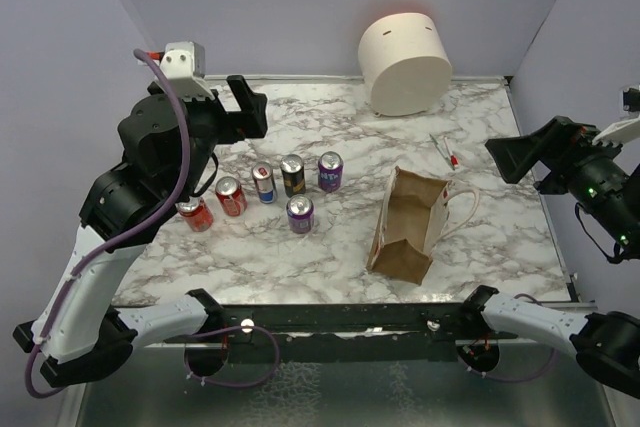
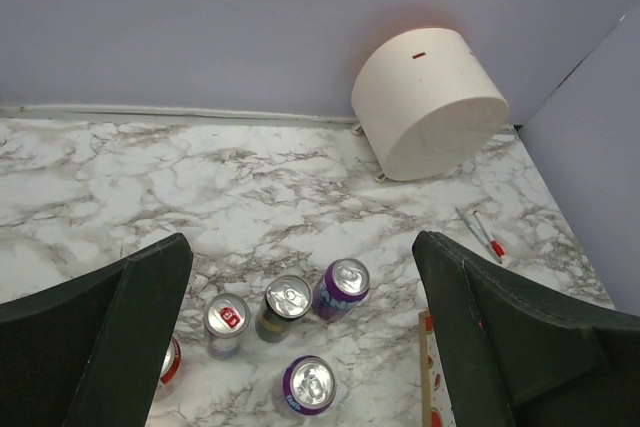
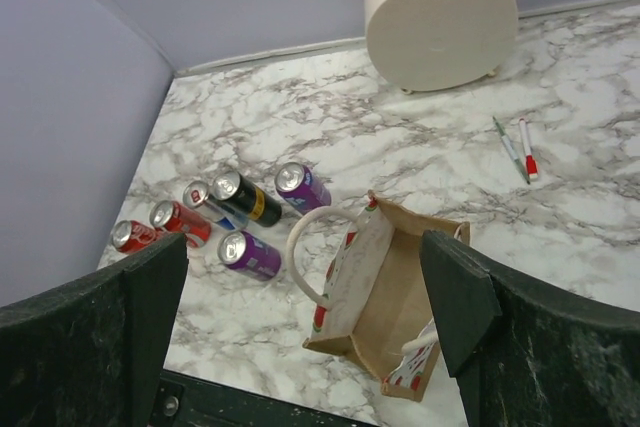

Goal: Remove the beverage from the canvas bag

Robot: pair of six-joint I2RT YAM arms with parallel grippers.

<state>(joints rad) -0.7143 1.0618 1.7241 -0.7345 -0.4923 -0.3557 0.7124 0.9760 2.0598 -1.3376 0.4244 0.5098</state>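
Left gripper (image 2: 300, 252): fingers spread wide, empty, raised above white-grey marble table (image 1: 330, 127). Right gripper (image 3: 305, 247): also spread wide, empty, high over small tan-brown canvas bag (image 1: 408, 222) with white rope handles. Bag upright, right of centre, visible interior bare. Six slim beverage cans (image 1: 293, 175) stand grouped left of bag, apart from it. Judgement: removal looks done; nothing seen left inside.

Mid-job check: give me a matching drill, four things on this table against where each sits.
1 tan canvas bag with white rope handles
2 large cream cylinder
3 two thin pens
4 black drink can

A by the back wall
B between a blue can and a purple can
C standing open, right of the cans
D lying flat beyond the bag

Pairs: 1-C, 2-A, 3-D, 4-B
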